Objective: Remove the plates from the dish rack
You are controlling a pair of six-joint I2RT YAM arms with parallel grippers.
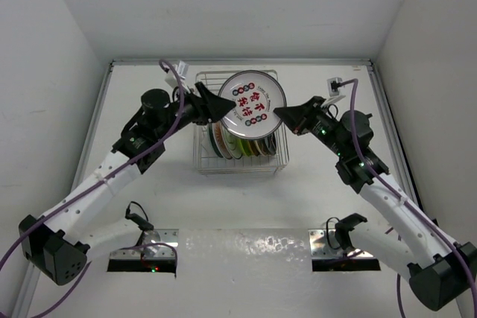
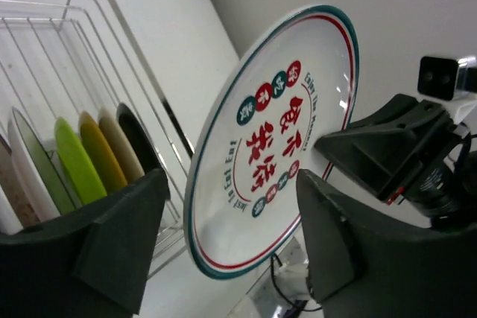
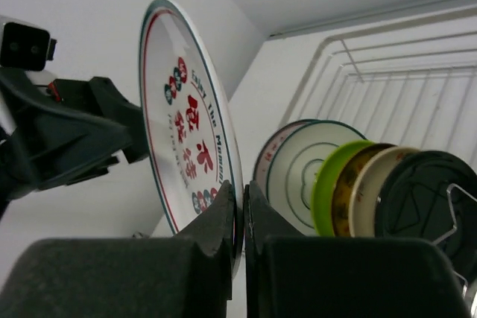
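A large round white plate with a green and red rim and red printed characters (image 1: 252,104) hangs in the air over the far half of the square silver wire dish rack (image 1: 242,171), clear of the wires, its printed face turned up towards the overhead camera. The right arm's jaws are clenched on the plate's right rim, one on each face, as the right wrist view shows. The left arm's jaws stand wide apart and released at the plate's left rim; I cannot tell whether they touch it.

The rack sits on the white bench (image 1: 149,199) in the middle, well beyond the arm bases. A row of smaller round plates stands on edge in its near half: a white plate with dark rings (image 3: 298,176), a lime green plate (image 3: 332,188), an ochre plate (image 3: 358,176), a cream plate (image 3: 384,173) and a dark plate (image 3: 425,202), packed closely side by side, with one more pale plate partly hidden behind the ringed one
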